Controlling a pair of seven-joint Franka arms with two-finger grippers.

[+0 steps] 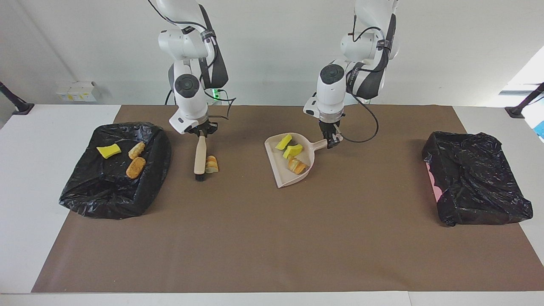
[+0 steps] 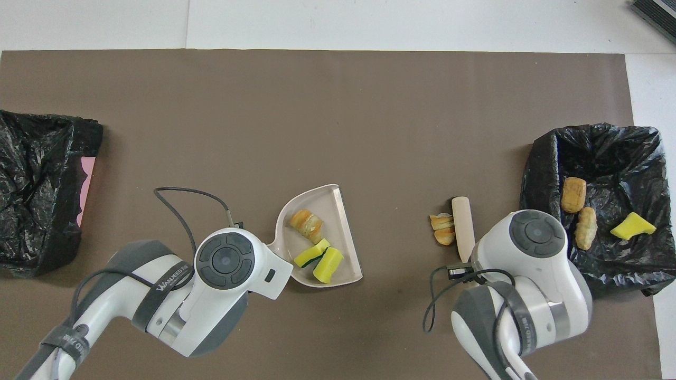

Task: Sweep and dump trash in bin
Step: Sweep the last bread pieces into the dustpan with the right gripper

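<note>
My right gripper [image 1: 200, 132] is shut on the handle of the beige brush [image 1: 199, 155], whose bristle end rests on the brown mat. One tan pastry lump [image 1: 211, 164] lies against the brush, on its side toward the dustpan; it also shows in the overhead view [image 2: 442, 229]. My left gripper [image 1: 331, 141] is shut on the handle of the beige dustpan [image 1: 282, 176], which lies on the mat. It holds two yellow chunks [image 1: 289, 146] and one pastry lump [image 1: 296, 165]. The black-lined bin [image 1: 159, 148] at the right arm's end holds one yellow chunk [image 1: 109, 150] and two pastry lumps [image 1: 136, 167].
A second black-lined bin [image 1: 476, 182] stands at the left arm's end of the table. The brown mat [image 1: 272, 238] covers the middle of the table, with white table at both ends. Both arms hide their grippers in the overhead view.
</note>
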